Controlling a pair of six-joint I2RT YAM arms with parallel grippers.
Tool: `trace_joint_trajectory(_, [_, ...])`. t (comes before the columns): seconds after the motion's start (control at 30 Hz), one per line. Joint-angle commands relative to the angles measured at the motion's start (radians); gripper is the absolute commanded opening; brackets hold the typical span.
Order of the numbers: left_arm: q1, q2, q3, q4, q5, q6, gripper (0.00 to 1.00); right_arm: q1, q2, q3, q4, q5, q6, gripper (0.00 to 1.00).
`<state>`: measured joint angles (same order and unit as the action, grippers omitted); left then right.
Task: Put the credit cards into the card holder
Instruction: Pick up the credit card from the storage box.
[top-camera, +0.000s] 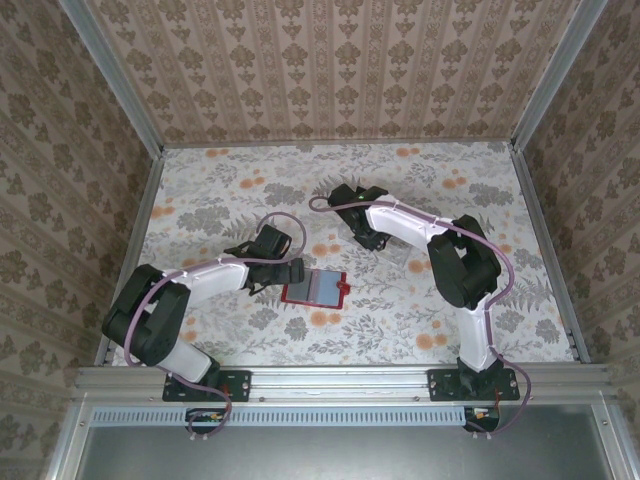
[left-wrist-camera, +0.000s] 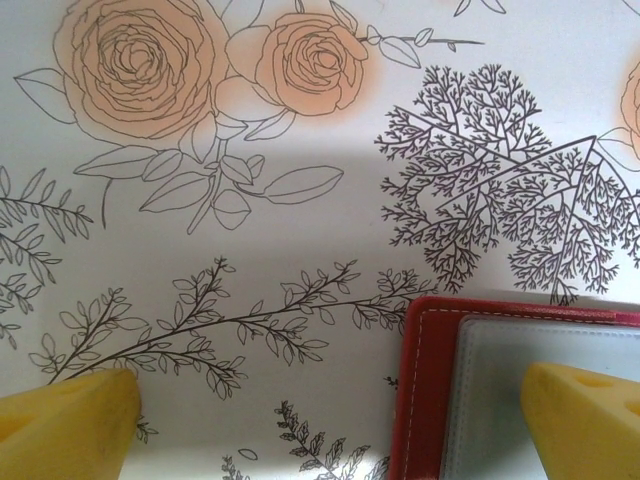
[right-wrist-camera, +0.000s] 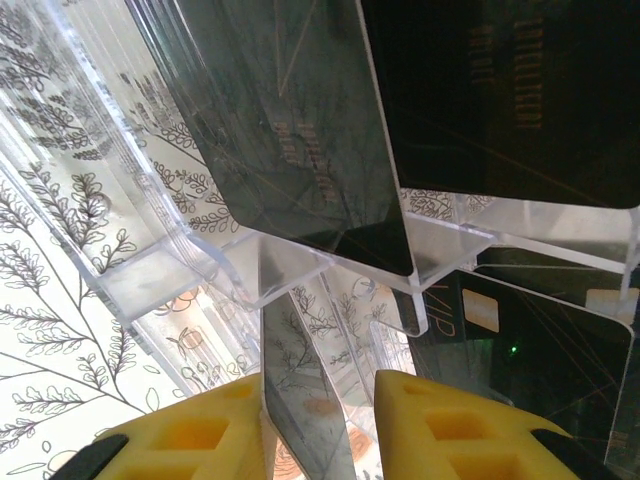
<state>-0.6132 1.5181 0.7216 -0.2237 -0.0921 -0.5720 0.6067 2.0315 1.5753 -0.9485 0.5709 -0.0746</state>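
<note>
- My left gripper (left-wrist-camera: 330, 400): wide open, one finger (left-wrist-camera: 585, 425) over the card holder (left-wrist-camera: 425, 380).
- My right gripper (right-wrist-camera: 320, 400): narrow astride a thin sheet (right-wrist-camera: 295, 365); gripped or not, I cannot tell.

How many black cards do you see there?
5 black cards: one upper right, one tilted at centre, one on edge between the fingers, two overlapping lower right behind the clear tray wall. More may be hidden.
</note>
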Motion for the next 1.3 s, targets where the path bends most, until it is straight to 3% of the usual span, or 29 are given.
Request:
trace_joint_trajectory(0.0, [0.009, -0.029, -0.005, 0.027, 0.017, -0.015, 1.0, -0.002, 0.024, 0.07, -0.054, -0.022, -0.002, 0.32])
trace_joint_trajectory(0.4, [0.027, -0.122, -0.045, 0.038, 0.057, -0.009, 1.0, -0.007, 0.042, 0.159, -0.176, -0.032, 0.008, 0.32])
trace_joint_trajectory(0.8, [0.056, -0.223, -0.097, 0.033, 0.079, 0.003, 1.0, -0.024, 0.033, 0.098, -0.197, -0.038, 0.038, 0.31])
trace_joint_trajectory(1.27, [0.058, -0.211, -0.095, 0.044, 0.083, -0.008, 1.0, -0.033, 0.013, 0.051, -0.17, -0.045, 0.022, 0.26])
